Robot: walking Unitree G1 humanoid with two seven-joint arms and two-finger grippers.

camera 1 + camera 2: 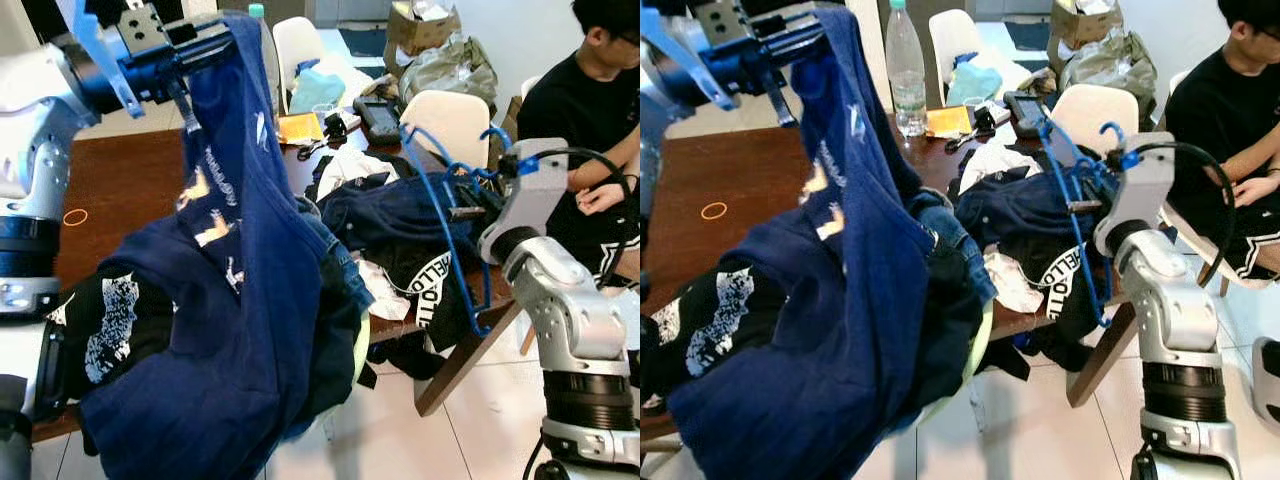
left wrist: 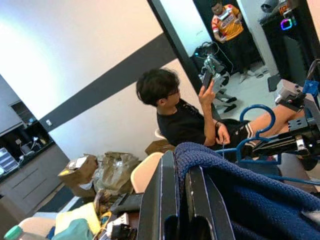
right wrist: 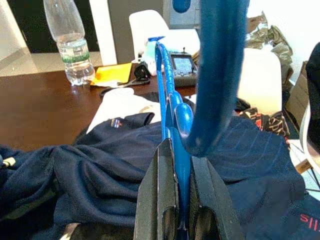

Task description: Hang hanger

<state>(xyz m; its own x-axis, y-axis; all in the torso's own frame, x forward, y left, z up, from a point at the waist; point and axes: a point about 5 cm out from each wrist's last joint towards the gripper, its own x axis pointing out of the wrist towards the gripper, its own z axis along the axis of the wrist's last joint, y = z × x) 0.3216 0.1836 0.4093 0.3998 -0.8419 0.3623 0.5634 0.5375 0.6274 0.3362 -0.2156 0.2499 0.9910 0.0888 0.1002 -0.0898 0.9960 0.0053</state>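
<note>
a: while the left gripper [image 1: 185, 50] sits raised high at the robot's left, what is it holding?

b: its black fingers [image 2: 162, 200] are pinched narrow on the top edge of a navy blue garment [image 1: 240, 290]. the cloth hangs down from the fingers in a long drape, with pale printed marks on it, and its lower part spreads over a black shirt with a white print [image 1: 105, 330] at the near edge of the table.

a: and the hanger?

b: the blue hanger [image 1: 1080, 215] is on the robot's right, clamped in the right gripper [image 3: 182, 200]. the fingers are closed tight on the hanger's neck just below the hook, and the hook curls up beside the wrist. the rest of the frame slants down over the pile of dark clothes [image 1: 400, 215].

a: where does that pile lie?

b: on the brown wooden table [image 1: 120, 185], toward its right end. a white strip with black letters [image 1: 430, 285] hangs off the edge there.

a: anything else on the table?

b: a clear water bottle [image 1: 906, 75] stands at the far side, with a yellow packet [image 1: 948, 120] and a black handheld device [image 1: 1025, 112] near it. a small orange ring [image 1: 75, 216] lies on the bare wood at the left.

a: is anyone around?

b: a person in a black shirt [image 1: 575, 110] sits at the right, beyond the right arm. white chairs [image 1: 450, 120] stand behind the table.
</note>
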